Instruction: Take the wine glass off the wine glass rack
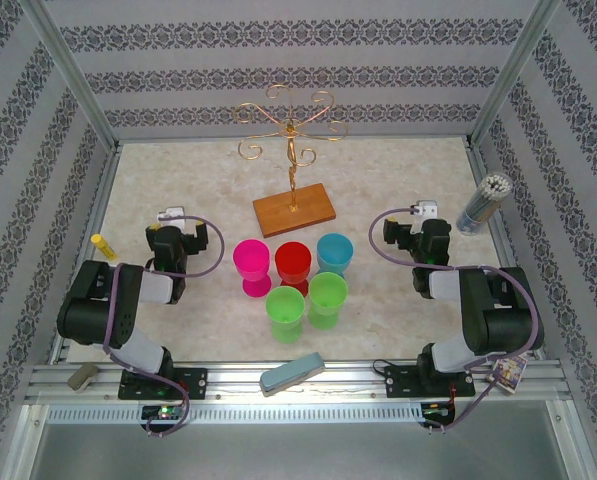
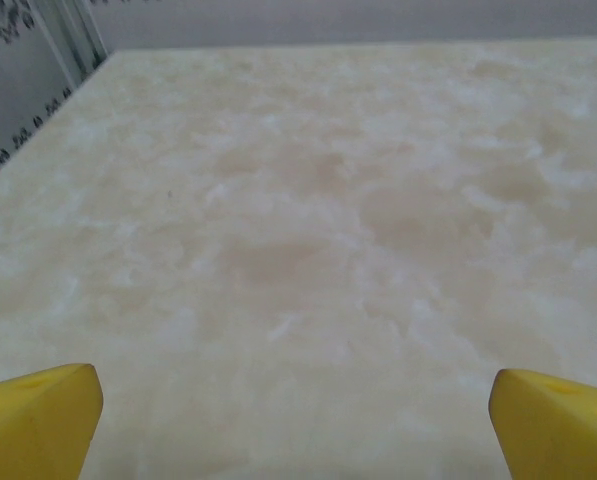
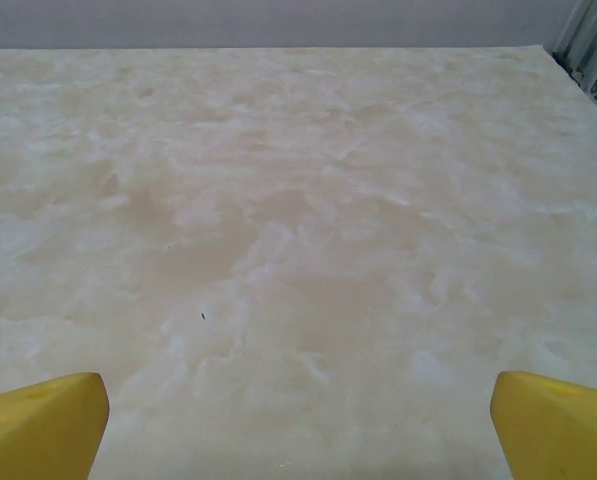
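While both arms sit tucked near their bases, left gripper (image 2: 296, 405) and right gripper (image 3: 300, 408) hang wide open over the table (image 2: 308, 220), holding nothing. The wine glass rack (image 1: 292, 150) stands back-centre, with five coloured plastic wine glasses (image 1: 292, 262) standing just in front of its wooden base (image 1: 294, 210).

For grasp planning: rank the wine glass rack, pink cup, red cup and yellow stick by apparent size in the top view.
1. wine glass rack
2. pink cup and red cup: look alike, unranked
3. yellow stick, smallest
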`<state>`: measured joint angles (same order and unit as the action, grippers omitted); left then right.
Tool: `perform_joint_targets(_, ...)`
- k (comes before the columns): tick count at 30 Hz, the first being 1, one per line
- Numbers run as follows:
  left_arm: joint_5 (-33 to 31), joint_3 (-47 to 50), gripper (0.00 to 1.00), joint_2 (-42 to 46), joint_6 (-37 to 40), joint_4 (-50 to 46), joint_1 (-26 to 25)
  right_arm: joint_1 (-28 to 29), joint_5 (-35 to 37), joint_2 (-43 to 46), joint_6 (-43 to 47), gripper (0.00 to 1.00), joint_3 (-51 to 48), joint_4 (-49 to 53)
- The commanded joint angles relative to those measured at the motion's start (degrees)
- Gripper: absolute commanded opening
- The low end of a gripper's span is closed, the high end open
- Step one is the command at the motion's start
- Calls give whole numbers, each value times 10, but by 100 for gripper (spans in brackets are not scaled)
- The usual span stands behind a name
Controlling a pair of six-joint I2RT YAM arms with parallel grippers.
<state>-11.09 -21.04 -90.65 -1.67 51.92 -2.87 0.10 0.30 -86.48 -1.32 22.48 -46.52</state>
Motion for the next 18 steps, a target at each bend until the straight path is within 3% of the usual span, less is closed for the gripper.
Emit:
perform_joint_targets(1,10,4,100,-10,11,64,7,-4,-18,-2,-5,98,-2,-44)
perform_joint_targets(10,12,2,100,-7,8,52,7,7,9,0,0,98,-2,-41)
perform_joint_targets(18,31,25,100,-8,17,98,7,7,9,0,0,98,-2,-41)
